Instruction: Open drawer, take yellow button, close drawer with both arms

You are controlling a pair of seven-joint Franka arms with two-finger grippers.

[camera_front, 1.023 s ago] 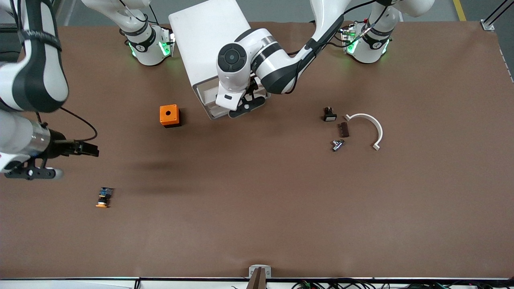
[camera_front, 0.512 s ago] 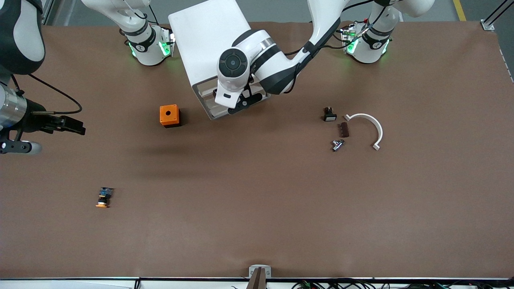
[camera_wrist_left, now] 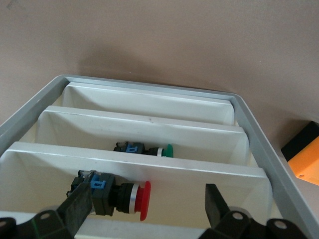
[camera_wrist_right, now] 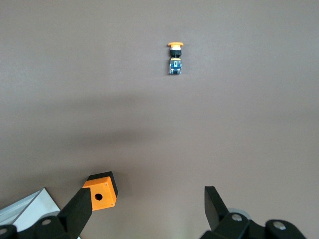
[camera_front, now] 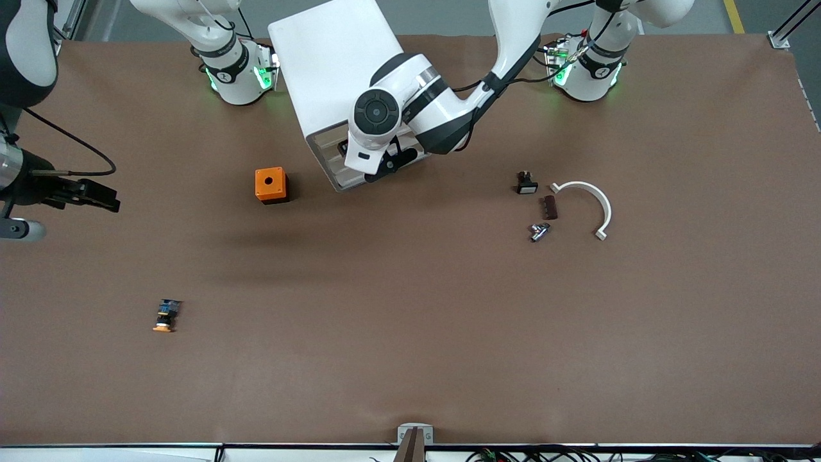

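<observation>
The button (camera_front: 167, 316) lies on the desk (camera_front: 410, 333) at seven o'clock from the orange box (camera_front: 270, 185). It looks light, rigid, roll-prone; best pinched across its black body. Left gripper (camera_wrist_left: 149, 209), jaws released, faces the cabinet's (camera_front: 333, 58) drawers; right gripper (camera_wrist_right: 149, 206), jaws released, hangs over the desk's right-arm end.

A brown-covered table (camera_front: 449, 321) under even light, grey floor (camera_front: 449, 16) past its edge.

Button (camera_front: 167, 316) at lower left lies on bare table (camera_front: 410, 359), open all around. Orange box (camera_front: 270, 185) and cabinet (camera_front: 333, 77) obstruct upper centre.
</observation>
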